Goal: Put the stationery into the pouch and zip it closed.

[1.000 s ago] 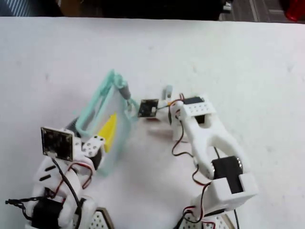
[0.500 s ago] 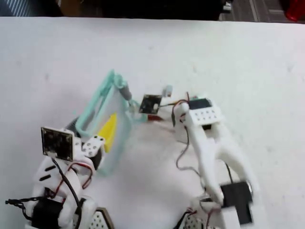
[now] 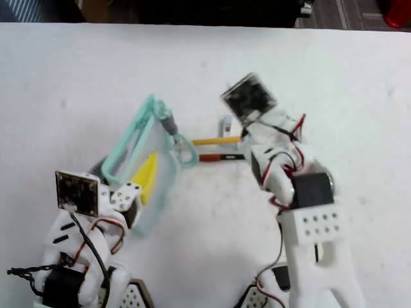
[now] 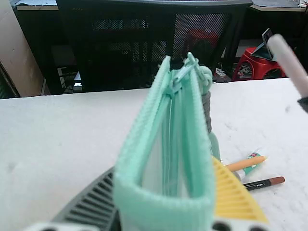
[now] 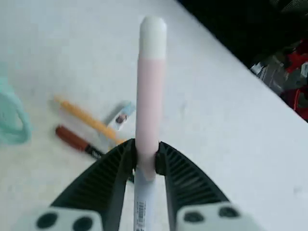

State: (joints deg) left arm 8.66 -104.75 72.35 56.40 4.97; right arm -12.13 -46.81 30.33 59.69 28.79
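The step in hand looks to be carrying one pen to the pouch mouth. To do it well, the left end effector (image 4: 163, 207) should hold its clamp firm on the mint-green zip pouch with clear sides (image 3: 138, 151), because the slot along the pouch's top edge looks narrow. The pen's long axis ought to be lined up with that slot. It should be brought in from above at the far, open end and lowered well inside before release, or it may tip out over the rim.

The left arm sits at the near left of the white bench (image 3: 321, 77). Its grey and yellow jaws are clenched on the pouch's near end, so the pouch stands on edge and runs away toward the far right. Between the arms an orange pencil (image 3: 215, 140), a dark pen with a brown end (image 3: 221, 156) and a small pale tube (image 5: 119, 115) lie loose just right of the pouch's zip loop.

The right arm reaches in from the near right with its wrist raised. The right end effector (image 5: 144, 154) is grasping a pink pen with a white cap (image 5: 148, 96) low on its barrel, cap pointing away, clear of the bench.
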